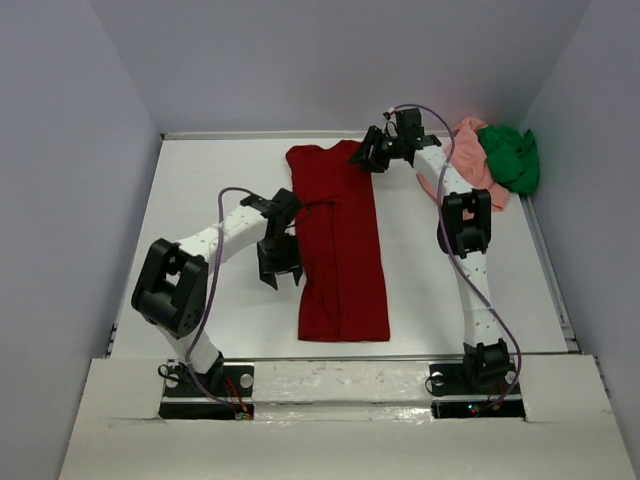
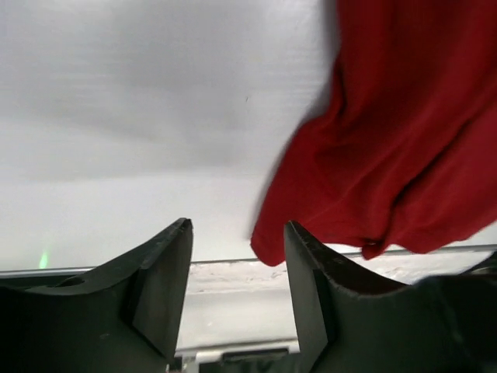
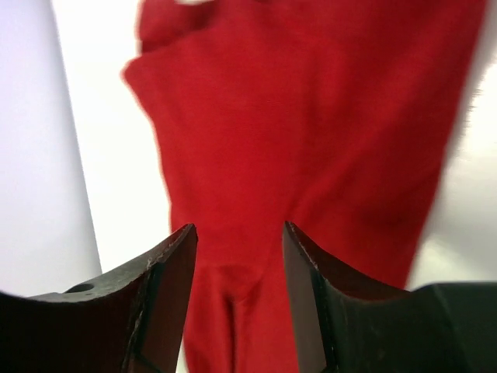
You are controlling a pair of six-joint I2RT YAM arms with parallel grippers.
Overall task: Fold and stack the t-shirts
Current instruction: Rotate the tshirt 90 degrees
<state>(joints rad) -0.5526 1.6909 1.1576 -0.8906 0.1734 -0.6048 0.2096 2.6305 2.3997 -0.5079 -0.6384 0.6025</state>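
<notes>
Dark red shirt: lies flat mid-table as a narrow strip, its sides seemingly folded in. Its long axis runs from my bases toward the far wall.
My left gripper: open and empty, just beside the strip's left edge in its near half. The cloth lies to its right.
My right gripper: open and empty, over the strip's far right corner.
Nearer arm: right for the far end, left for the near hem. I judge the next fold goes end to end.
Pink shirt and green shirt: bunched in the far right corner, touching each other, well apart from the red.
Writing: none readable on cloth, arms or table.
</notes>
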